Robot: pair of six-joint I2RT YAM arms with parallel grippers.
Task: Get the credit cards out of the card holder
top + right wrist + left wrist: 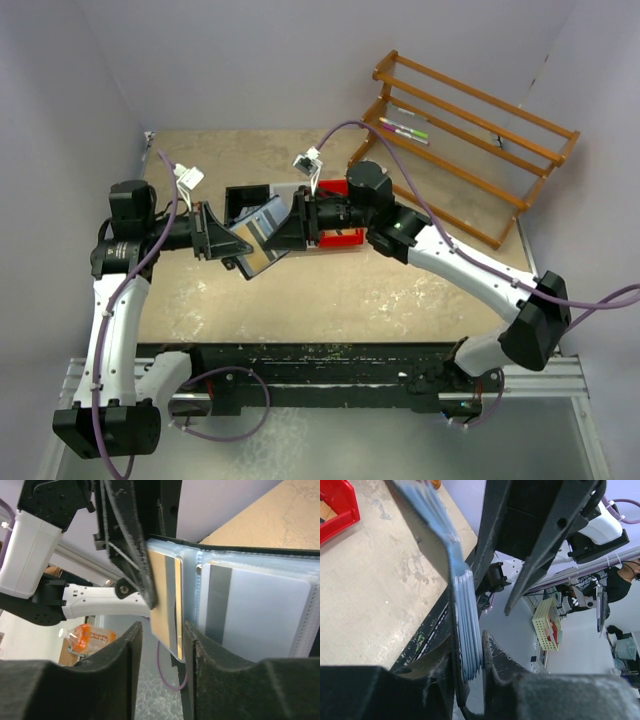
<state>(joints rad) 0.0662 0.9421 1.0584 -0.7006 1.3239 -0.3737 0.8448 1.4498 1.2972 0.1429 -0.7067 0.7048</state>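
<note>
the black folding card holder with clear plastic sleeves [256, 240] is held open in the air between the two hands, above the beige tabletop [340, 290]. the left hand [468, 667] is closed narrowly on the stack of sleeves, whose edges are pinched between its two black fingers [505, 670]. from that grip the sleeves fan upward and away from the hand. the right hand [162, 635] is set opposite the left hand. its fingers [220, 675] are placed one on each side of a single sleeve that carries a tan card with a dark stripe [165, 595]. a thin gap is seen between that sleeve and the finger on the left of the right wrist view, so the jaws are part open and not clamped. just beside that finger pair, a grey-blue plastic credit card with a dark stripe [260, 610] is seated in the next sleeve, inside the card holder. a red plastic tray [337, 505] is seen on the tabletop under the right hand, and a wooden rack [470, 140] stands well beyond the right hand.
</note>
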